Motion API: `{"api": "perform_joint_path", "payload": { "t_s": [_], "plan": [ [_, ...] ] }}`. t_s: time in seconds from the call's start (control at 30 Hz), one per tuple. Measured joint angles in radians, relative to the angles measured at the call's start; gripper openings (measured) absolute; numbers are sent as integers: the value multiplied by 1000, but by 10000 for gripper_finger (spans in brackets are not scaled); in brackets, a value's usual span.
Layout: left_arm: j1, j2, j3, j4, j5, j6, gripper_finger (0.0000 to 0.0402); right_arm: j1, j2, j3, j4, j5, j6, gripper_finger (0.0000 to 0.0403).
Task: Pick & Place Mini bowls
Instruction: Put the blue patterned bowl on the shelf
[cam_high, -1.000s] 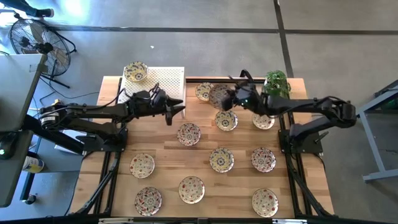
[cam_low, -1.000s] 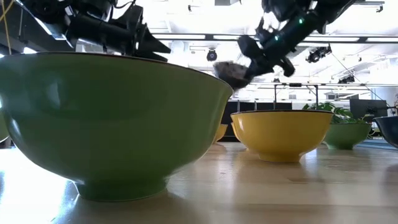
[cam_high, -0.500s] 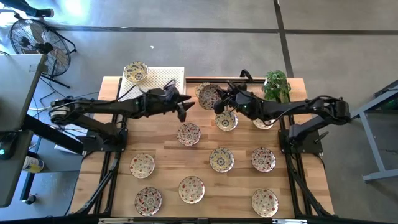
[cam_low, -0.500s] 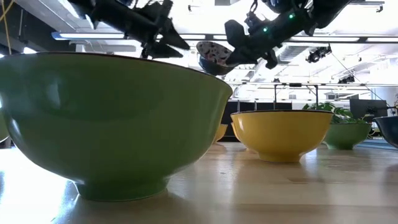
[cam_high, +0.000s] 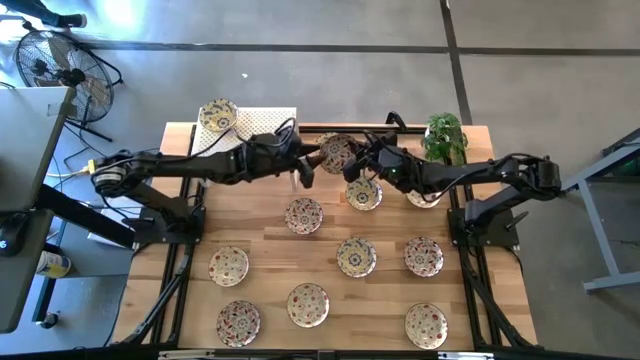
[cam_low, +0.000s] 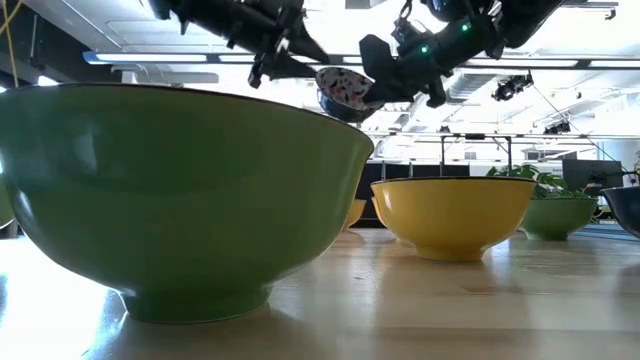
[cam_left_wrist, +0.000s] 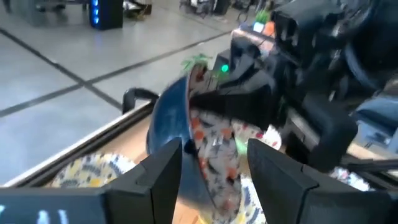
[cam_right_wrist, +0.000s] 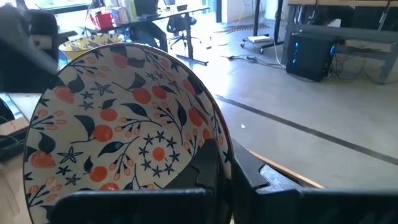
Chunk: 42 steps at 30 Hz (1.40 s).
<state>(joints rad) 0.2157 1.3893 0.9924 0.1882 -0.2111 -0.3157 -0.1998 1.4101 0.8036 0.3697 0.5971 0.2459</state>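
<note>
Gripping one mini bowl by its rim, the right pincer holds it tilted in the air above the far middle of the desk, just beside the white perforated rack. The right wrist view shows this held bowl on edge, its cream inside patterned with red flowers and dark leaves, the right pincer's fingers clenched on the rim. The left pincer reaches in from the rack's side with its fingers spread apart, and in the left wrist view those fingers stand either side of the held bowl's blue outer wall; whether they touch it cannot be told. In the low view both pincers meet at the bowl high above the desk.

One mini bowl sits on the far corner of the rack. The other mini bowls lie scattered on the desk to the right of the rack and on its near side, well apart from one another. A green plant stands at the desk's far edge, well away from the rack.
</note>
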Motion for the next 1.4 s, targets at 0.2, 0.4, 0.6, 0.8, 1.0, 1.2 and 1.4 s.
{"api": "perform_joint_path", "payload": {
  "t_s": [0.2,0.4,0.6,0.8,1.0,1.2,1.4],
  "plan": [
    [0,21,10,-20,-49,-3,179,14,0,-1,6,7,-20,8],
    [-1,22,10,-65,-87,-5,179,35,0,0,31,29,-58,8],
    [-2,22,10,-74,-82,7,179,61,0,0,59,58,-122,8],
    [-1,22,10,-74,-49,44,134,81,0,0,67,81,-142,8],
    [0,22,9,-82,-114,70,48,98,0,2,77,112,-163,24],
    [0,22,19,-151,-183,87,20,104,-1,2,76,73,-171,65],
    [0,22,55,-208,-216,106,7,103,-1,2,88,28,-166,79]
  ]
}}
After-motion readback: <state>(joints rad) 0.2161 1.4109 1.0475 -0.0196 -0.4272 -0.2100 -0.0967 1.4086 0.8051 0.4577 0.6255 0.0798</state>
